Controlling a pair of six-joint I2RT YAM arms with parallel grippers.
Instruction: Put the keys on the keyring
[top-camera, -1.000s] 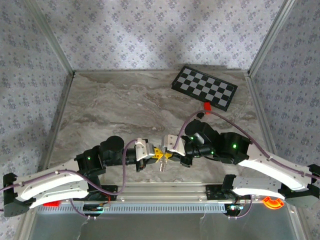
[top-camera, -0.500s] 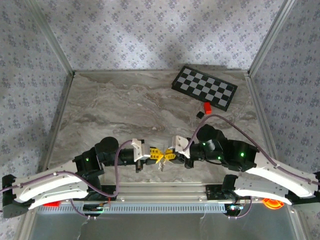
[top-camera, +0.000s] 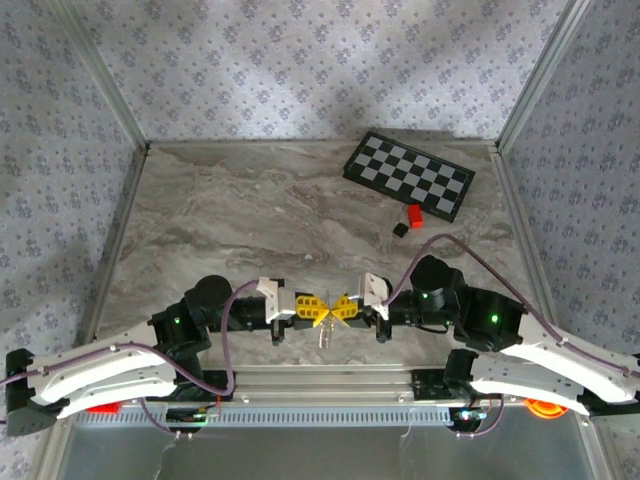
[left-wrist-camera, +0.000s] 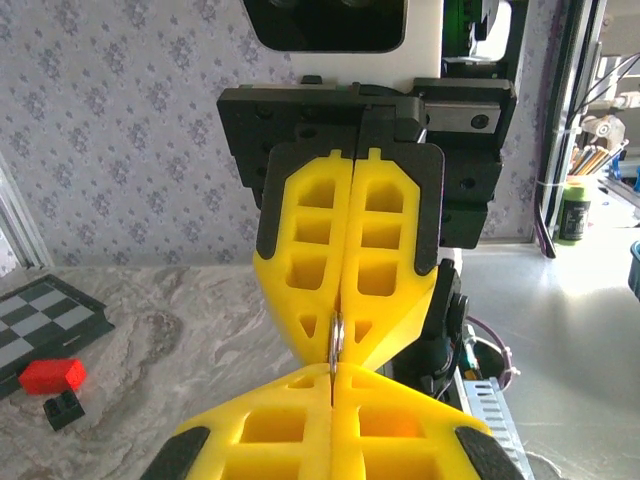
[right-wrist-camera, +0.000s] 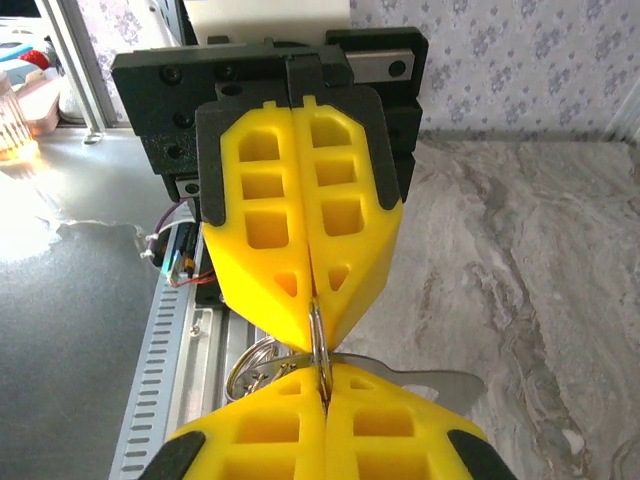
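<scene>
1. Left gripper (top-camera: 311, 308) is clamped shut, its yellow fingers (left-wrist-camera: 260, 440) pinching the thin keyring (left-wrist-camera: 335, 345) edge-on.
2. Right gripper (top-camera: 344, 306) meets it tip to tip, likewise closed on the keyring.
3. Keys (top-camera: 325, 336) sit just beneath both tips, by the marble table's (top-camera: 230, 220) near edge.
4. One flat key (right-wrist-camera: 440, 384) juts sideways past the right gripper's fingers.
5. Checkerboard (top-camera: 408, 177), red block (top-camera: 414, 214) and black block (top-camera: 399, 229) lie close together, far right.
</scene>
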